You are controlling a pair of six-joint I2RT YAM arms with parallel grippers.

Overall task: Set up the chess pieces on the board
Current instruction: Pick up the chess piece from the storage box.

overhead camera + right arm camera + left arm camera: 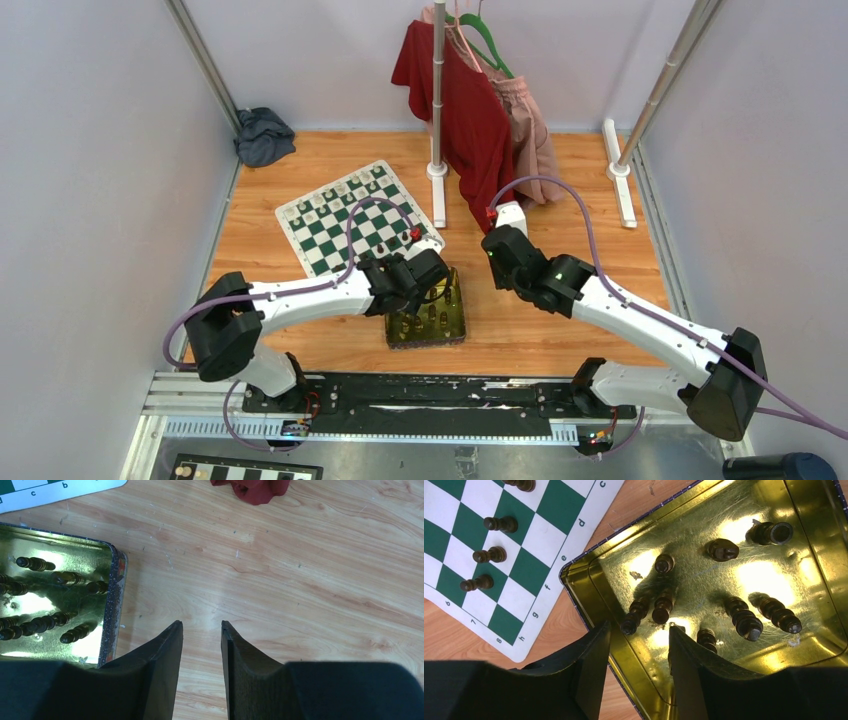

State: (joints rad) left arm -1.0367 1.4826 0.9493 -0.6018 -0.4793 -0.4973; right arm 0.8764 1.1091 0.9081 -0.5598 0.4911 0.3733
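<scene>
At the far left corner of the wooden counter point(310, 585) lies a crumpled grey cloth point(264, 135). To its right the board point(551, 537) lies flat and turned at an angle, its near corner just beside the gold tin point(704, 585) without touching it. A line of dark brown pieces point(489, 555) stands upright on the board's squares one row in from the lettered edge. Cream-white pieces point(345, 190) sit along the far side, too small to count.

The left end effector point(636, 630) hangs over the tin's near-left wall with its fingers apart. One finger is outside the rim, the other inside, and nothing is clamped between them. Just ahead of the gap a loose dark piece point(630, 625) stands on the tin floor. More loose dark pieces point(741, 617) are scattered across the shiny bottom, most of them standing upright.

Behind the tin, a red garment point(465, 110) and a pink garment point(528, 120) hang from a white rack point(438, 90).

Further right, the right end effector point(202, 625) is poised above bare wood just beside the tin's right wall. Its fingers are parted and it holds nothing.
</scene>
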